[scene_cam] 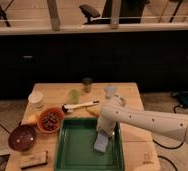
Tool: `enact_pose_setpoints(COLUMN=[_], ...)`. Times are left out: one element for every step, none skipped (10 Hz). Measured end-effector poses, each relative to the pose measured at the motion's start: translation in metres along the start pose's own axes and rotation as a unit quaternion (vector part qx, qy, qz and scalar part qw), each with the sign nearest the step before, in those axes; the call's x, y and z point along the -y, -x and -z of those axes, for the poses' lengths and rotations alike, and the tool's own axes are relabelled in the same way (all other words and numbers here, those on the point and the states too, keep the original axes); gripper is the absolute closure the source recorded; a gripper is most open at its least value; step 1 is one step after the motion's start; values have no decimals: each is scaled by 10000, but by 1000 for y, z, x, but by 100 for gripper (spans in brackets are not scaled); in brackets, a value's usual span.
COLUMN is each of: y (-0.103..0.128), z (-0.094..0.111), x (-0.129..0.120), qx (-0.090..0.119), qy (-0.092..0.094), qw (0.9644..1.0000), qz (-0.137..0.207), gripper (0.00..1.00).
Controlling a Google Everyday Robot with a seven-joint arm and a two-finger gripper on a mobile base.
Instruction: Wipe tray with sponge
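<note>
End effector [105, 134] down in tray [72, 146], on sponge [101, 144]; grip cannot tell. Risk: sponge slips free mid-stroke, or drag shoves tray toward table [128, 93] edge.

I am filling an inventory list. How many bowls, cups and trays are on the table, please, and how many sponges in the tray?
Bowls: 2, red bowl, dark bowl
Cups: 3, white cup, green cup, pale cup
Trays: 1, green tray
Sponges in the tray: 1, sponge under the gripper
Total: 7
</note>
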State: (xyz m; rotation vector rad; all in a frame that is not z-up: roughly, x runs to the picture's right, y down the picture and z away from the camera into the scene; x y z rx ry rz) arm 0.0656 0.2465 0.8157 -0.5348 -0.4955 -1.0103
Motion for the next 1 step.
enact_pose_setpoints(y=[0], z=[0], x=[0], qx=[0], qy=[0], qw=[10000], qz=[0], gripper=[100])
